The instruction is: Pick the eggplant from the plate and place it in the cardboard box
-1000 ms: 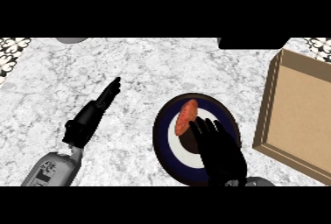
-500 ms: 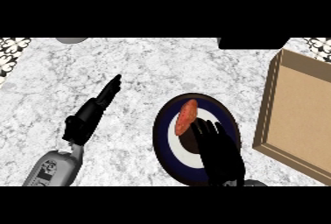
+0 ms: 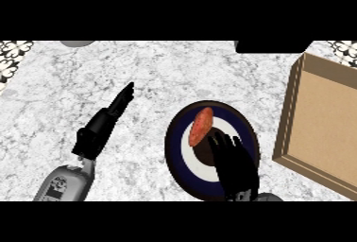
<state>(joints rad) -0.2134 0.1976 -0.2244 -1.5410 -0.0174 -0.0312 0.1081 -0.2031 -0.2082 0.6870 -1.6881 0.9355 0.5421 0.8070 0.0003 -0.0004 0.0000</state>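
Little has moved: the right hand (image 3: 233,160) has drawn back a touch from the eggplant (image 3: 200,126), its fingers (image 3: 217,140) straight and holding nothing, tips just beside the lower end, apparently lining up a grasp. The eggplant, reddish-orange and elongated, lies on the dark blue plate (image 3: 180,165), near the surface's near edge. The cardboard box (image 3: 322,123) waits at the right edge. The left hand (image 3: 105,124) rests open, fingers straight.
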